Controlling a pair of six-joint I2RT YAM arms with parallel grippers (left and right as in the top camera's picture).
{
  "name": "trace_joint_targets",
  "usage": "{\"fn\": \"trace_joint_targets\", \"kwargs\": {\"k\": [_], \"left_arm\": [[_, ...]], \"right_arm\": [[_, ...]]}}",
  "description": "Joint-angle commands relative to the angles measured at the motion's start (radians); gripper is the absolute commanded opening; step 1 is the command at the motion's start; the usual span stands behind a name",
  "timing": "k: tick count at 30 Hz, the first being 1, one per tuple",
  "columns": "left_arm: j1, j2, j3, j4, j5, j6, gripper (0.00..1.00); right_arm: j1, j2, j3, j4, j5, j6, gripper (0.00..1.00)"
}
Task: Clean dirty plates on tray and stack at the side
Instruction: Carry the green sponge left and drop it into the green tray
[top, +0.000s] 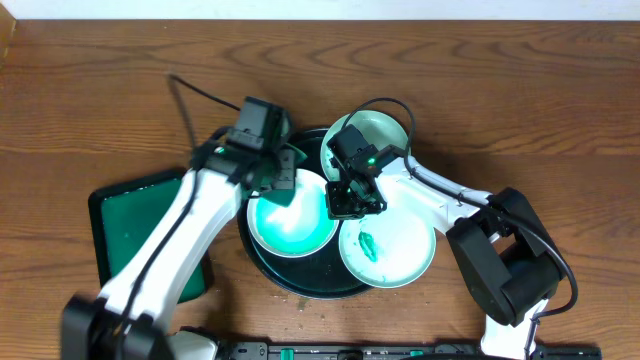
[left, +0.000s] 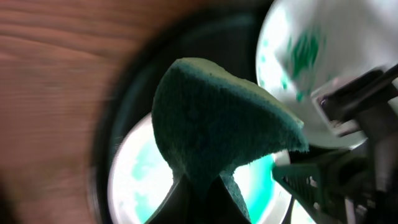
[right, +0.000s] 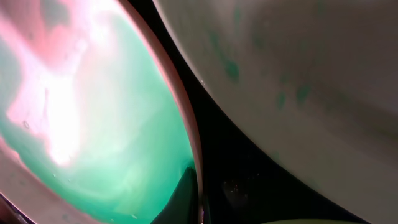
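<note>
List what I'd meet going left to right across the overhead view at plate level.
In order: green rectangular tray, teal-lit plate, right tool, plate with a green smear. The rear plate overlaps these, so it is left out.

Overhead: fixed high, looks straight down on the table, whole tray in frame. Left wrist: very near and blurry, looks past its sponge at the tray rim, the teal-glowing plate and a smeared plate. Right wrist: closer still, frame filled by the glowing plate and another plate's edge. All three views share the glowing plate.
</note>
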Motion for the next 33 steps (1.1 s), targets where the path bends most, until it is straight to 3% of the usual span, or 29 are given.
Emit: {"fn": "trace_joint_targets", "kwargs": {"k": [1, 4, 7, 20, 27, 33], "left_arm": [[0.033, -0.077, 0.021, -0.051, -0.186, -0.150, 0.07], [0.098, -0.116, 0.021, -0.119, -0.284, -0.255, 0.07], [0.204, -0.125, 0.021, -0.175, -0.292, -0.294, 0.07], [0.605, -0.116, 0.002, -0.224, -0.291, -0.216, 0.07], [0.708, 0.013, -0.014, -0.212, -0.262, -0.221, 0.07], [0.717, 0.157, -0.014, -0.201, -0.262, -0.229, 0.07]], "right_arm": [[0.003, 0.037, -0.027, -0.026, 0.053, -0.022, 0.01], [0.003, 0.037, -0.027, -0.027, 0.053, -0.022, 0.01], [0.003, 0.037, -0.027, -0.027, 0.052, -0.022, 0.01], [0.003, 0.037, -0.026, -0.034, 0.052, -0.042, 0.01], [0.003, 0.037, -0.026, -0.040, 0.052, -0.055, 0.01], [0.003, 0.037, -0.026, -0.047, 0.052, -0.068, 0.01]]}}
